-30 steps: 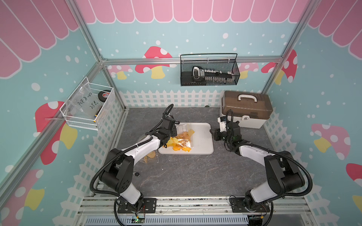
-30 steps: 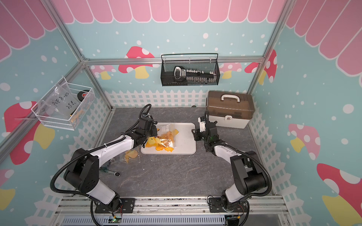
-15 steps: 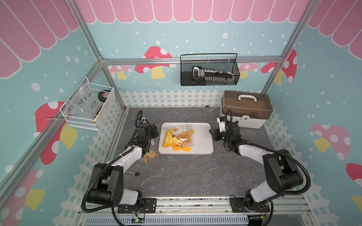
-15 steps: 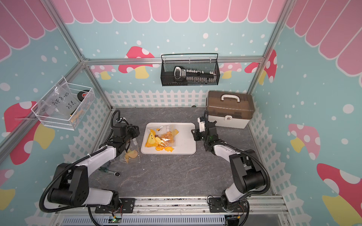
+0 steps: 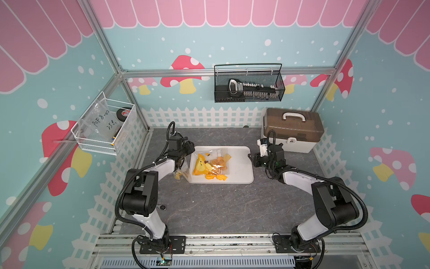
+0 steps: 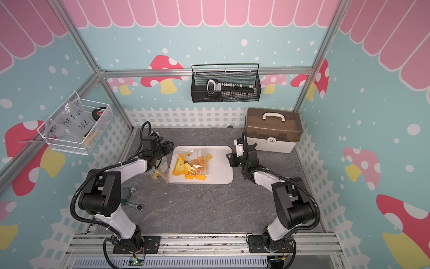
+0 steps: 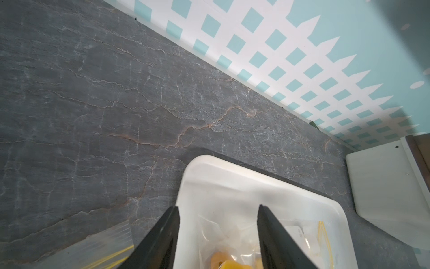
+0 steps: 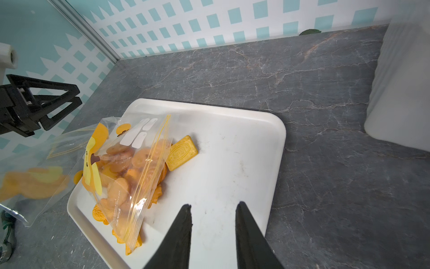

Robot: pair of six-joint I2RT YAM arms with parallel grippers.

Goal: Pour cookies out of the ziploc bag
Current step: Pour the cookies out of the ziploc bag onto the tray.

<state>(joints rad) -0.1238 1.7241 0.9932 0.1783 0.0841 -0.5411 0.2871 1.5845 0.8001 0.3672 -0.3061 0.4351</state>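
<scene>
Right wrist view: right pincer (image 8: pixel 213 205) low over the bare half of the tray (image 8: pixel 232 144), jaws a narrow gap apart, gripping nothing. Right arm (image 5: pixel 300 179) folded at the elbow, forearm stretched from the front right base toward the tray's right edge. Left pincer (image 7: pixel 217 207) wide and empty, poised above the tray's rear left corner. Left arm (image 5: pixel 162 166) bent at a raised elbow, forearm angled back and inward.

On the tray's left half, bag (image 8: pixel 125 167) slumped flat, zip mouth turned toward the right arm, zip edge running front to back. Packed with round cookies (image 8: pixel 137 160). Rectangular one (image 8: pixel 182 152) just outside the mouth. Fish-shaped ones (image 5: pixel 221 178) loose at the tray's front edge.

Second bag (image 5: pixel 180 173) on the desk (image 5: pixel 221 209) just left of the tray, orange and yellow shapes inside, too blurred to name. Box (image 5: pixel 290 132) closed at rear right. Black basket (image 6: pixel 225 83) on the back wall, tool inside. White basket (image 6: pixel 76 125) on the left wall, holding a clear pouch and a tape roll.
</scene>
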